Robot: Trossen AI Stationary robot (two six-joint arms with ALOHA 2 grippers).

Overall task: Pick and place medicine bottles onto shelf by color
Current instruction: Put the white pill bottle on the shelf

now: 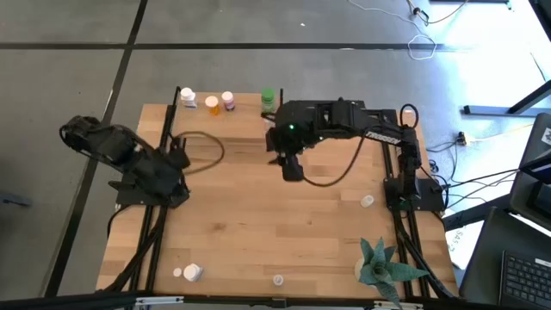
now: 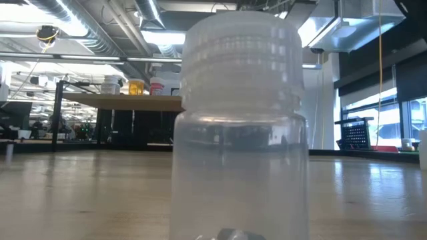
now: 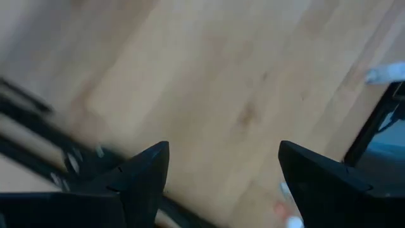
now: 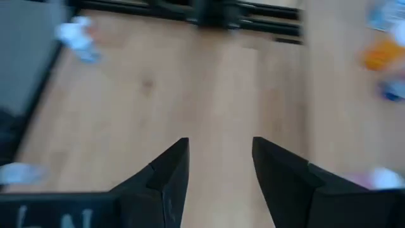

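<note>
Both arms are matte black with blocky, angular links. The right arm (image 1: 344,120) carries a small green light near its wrist and a black cable looping under it. The left arm (image 1: 129,159) has blocky joint housings. Each gripper (image 4: 218,168) ends in two dark, wedge-shaped fingers (image 3: 149,174).

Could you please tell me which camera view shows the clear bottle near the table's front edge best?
The low view: the clear bottle fills the frame, white cap visible. The high view shows only a tiny speck; neither wrist view clearly shows it.
</note>
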